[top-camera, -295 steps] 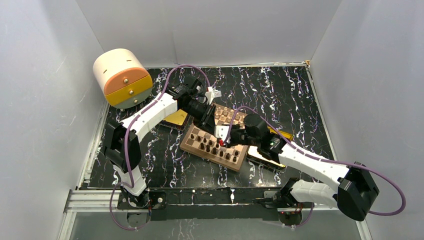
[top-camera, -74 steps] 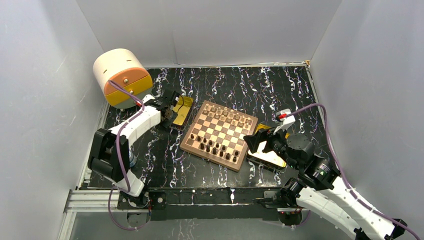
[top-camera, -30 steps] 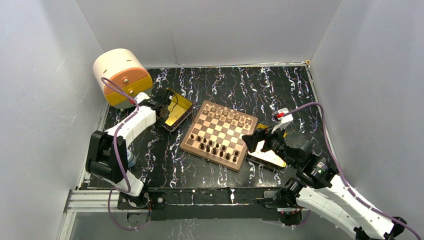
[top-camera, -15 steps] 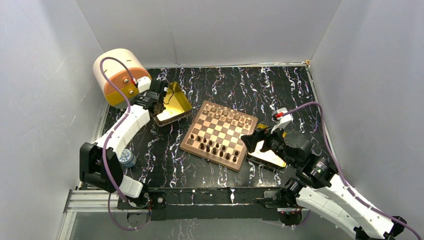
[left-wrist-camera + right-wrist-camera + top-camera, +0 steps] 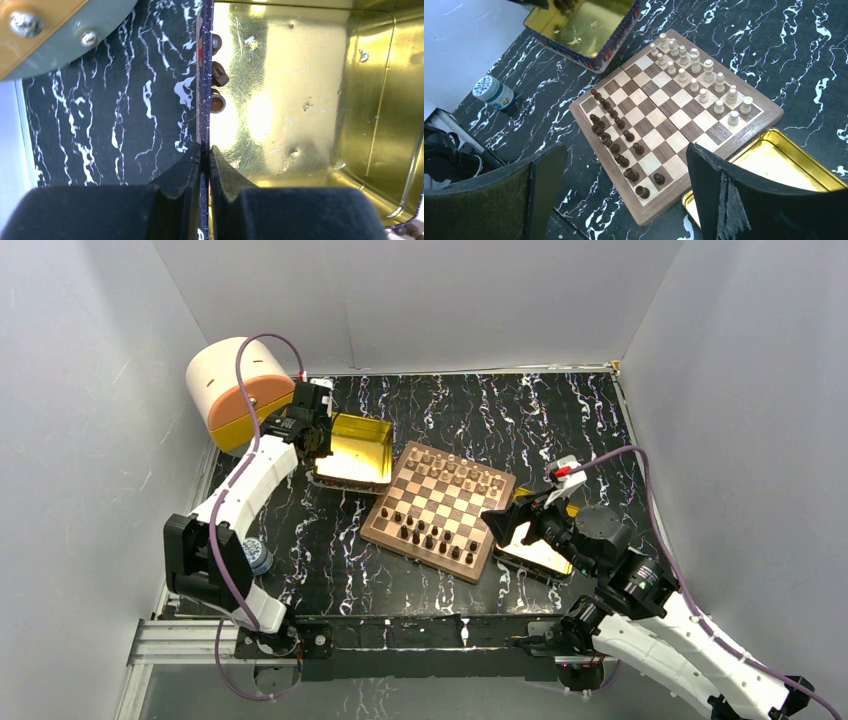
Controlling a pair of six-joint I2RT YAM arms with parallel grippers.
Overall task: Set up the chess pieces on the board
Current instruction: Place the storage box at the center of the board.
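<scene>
Black marbled bench (image 5: 560, 420), board (image 5: 440, 505) sitting mid-frame with chess pieces (image 5: 707, 70) lined up on it, left jaws clamped on the wall of the gold tin (image 5: 360, 440) upper left, right jaws wide apart lower right.

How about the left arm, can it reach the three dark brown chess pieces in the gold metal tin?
Probably not yet: the left end effector is shut on the wall of the gold metal tin, the three dark brown chess pieces lying just inside it. It must let go first.
</scene>
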